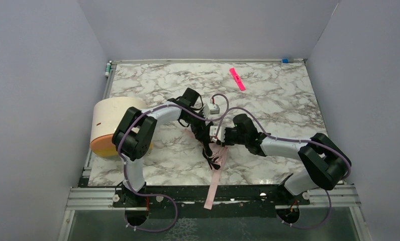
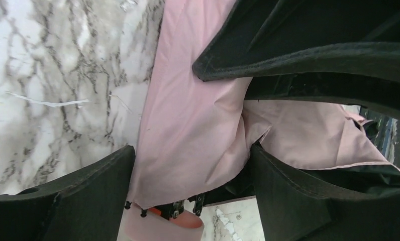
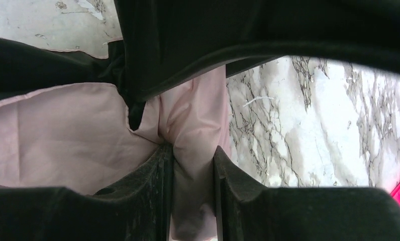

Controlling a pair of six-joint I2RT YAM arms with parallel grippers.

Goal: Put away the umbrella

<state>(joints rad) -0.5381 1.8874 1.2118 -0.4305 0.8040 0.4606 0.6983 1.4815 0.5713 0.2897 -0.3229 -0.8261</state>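
Right gripper (image 3: 194, 155) has its jaws nearly together, pinching a fold of pink fabric from the umbrella (image 1: 219, 156). Left gripper (image 2: 193, 155) stands wide, its two fingers (image 2: 87, 196) on either side of the same fabric, not closed on it. The single umbrella lies crumpled mid-table (image 1: 158, 85) between the two arms, with one pink tail trailing over the near edge. One cream cylinder (image 1: 110, 118) lies at the left edge beside the left arm. One bright pink strip (image 1: 237, 79) lies far back, well apart.
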